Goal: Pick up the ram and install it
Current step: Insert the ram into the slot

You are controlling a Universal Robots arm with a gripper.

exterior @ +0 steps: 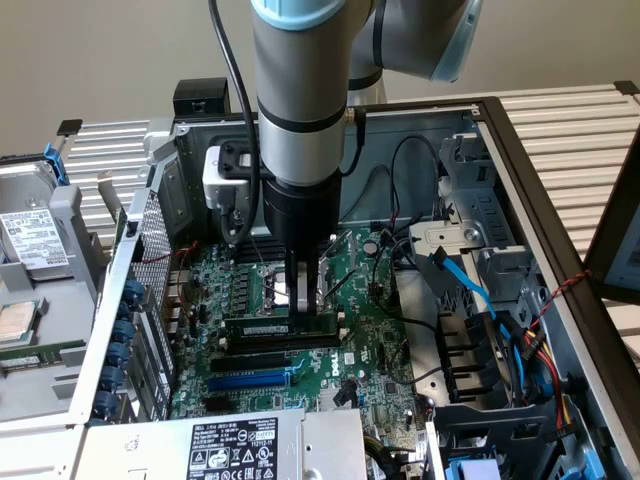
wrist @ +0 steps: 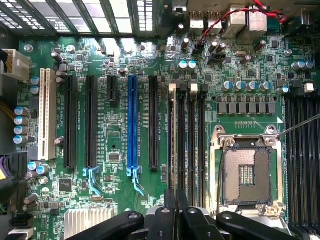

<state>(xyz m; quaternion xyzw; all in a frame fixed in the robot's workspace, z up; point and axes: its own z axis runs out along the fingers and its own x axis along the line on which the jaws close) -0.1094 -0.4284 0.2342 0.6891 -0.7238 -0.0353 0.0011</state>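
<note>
Standing on edge, the ram sits in a slot on the motherboard, just beside the processor socket. The pincer comes straight down on it, fingers drawn almost together and apparently pinching its top edge. The pick-up looks done, and the stick looks at least entered in its slot; whether it is pressed home and latched I cannot tell. The exterior view shows the stick on either side of the fingers. The wrist view looks down past the pincer along the memory slots and the blue slot.
</note>
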